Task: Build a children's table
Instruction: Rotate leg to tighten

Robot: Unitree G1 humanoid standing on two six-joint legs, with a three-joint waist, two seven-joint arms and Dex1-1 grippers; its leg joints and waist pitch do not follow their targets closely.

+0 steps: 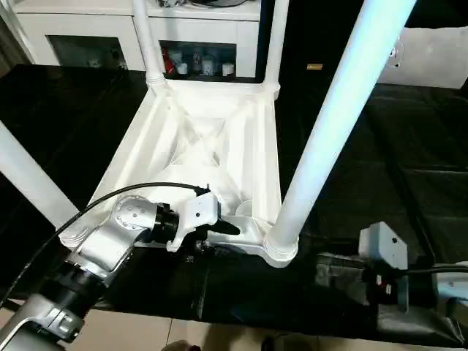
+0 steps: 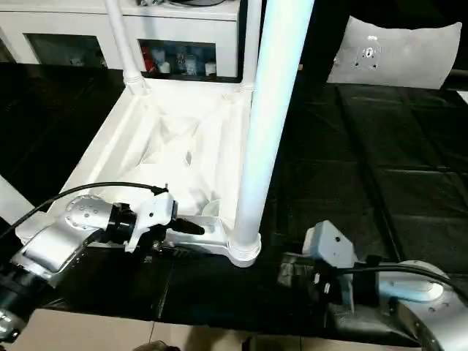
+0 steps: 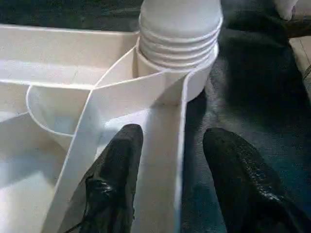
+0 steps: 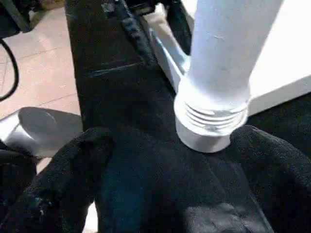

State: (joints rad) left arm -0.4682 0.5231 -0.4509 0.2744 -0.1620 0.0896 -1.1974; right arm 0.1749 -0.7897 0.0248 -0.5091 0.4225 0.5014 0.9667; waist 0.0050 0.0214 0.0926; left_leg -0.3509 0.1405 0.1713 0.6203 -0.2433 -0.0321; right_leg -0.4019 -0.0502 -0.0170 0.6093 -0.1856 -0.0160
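Left fingers (image 3: 121,170): your left gripper (image 1: 219,228) straddles the near rim wall of the table top (image 1: 212,139), one finger inside the tray-like underside and the other outside over the black mat (image 1: 409,183); they stand partly apart, and you cannot tell whether they press the wall.
Right fingers (image 4: 63,184): your right gripper (image 4: 170,160) is spread wide, holding nothing, aimed at the base of the near-right leg (image 1: 344,110).
Table top: it lies upside down on the mat, ribbed underside up.
Near-right leg: it stands upright in the corner socket (image 1: 281,248) nearest your right gripper, with moulded rings visible above the socket.
Other legs: two (image 1: 144,36) rise from the far corners of the table top; another (image 1: 29,183) rises at its near-left corner.
Cabinet (image 1: 102,29): white, beyond the table top's far edge.
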